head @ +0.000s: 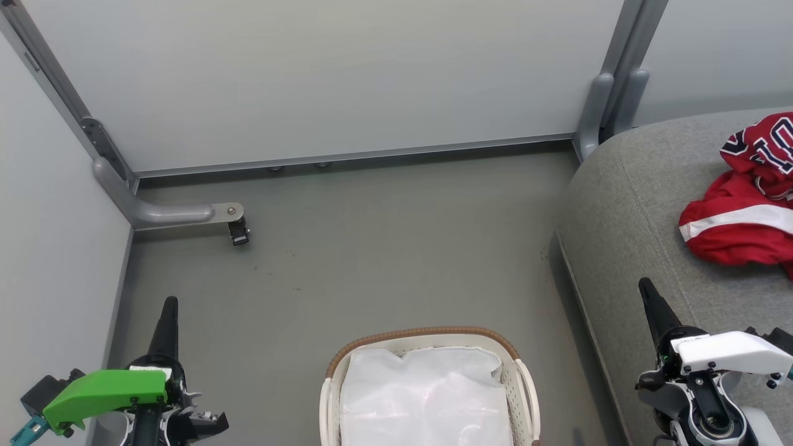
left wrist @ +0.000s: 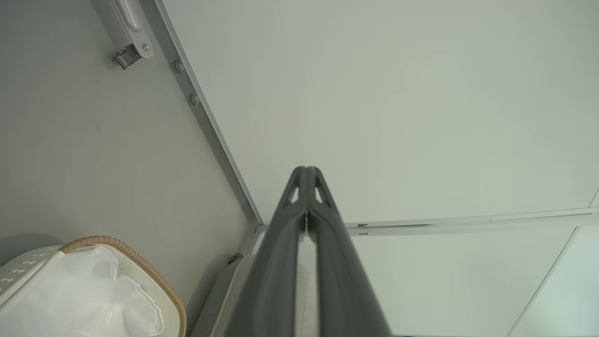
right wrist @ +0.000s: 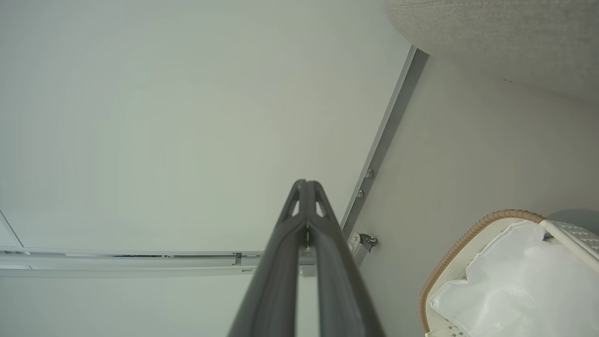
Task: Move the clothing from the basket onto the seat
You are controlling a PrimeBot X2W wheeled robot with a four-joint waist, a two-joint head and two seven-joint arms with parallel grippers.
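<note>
One crumpled red, white-striped clothing

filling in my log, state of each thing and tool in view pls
clothing: crumpled heap, lying on the seat
basket: upright on the floor, holding a white liner
left tool: shut, empty
right tool: shut, empty

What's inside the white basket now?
Inside the basket lies a crumpled white liner sheet. The red clothing lies on the grey seat. Whatever is under the sheet is covered.
</note>
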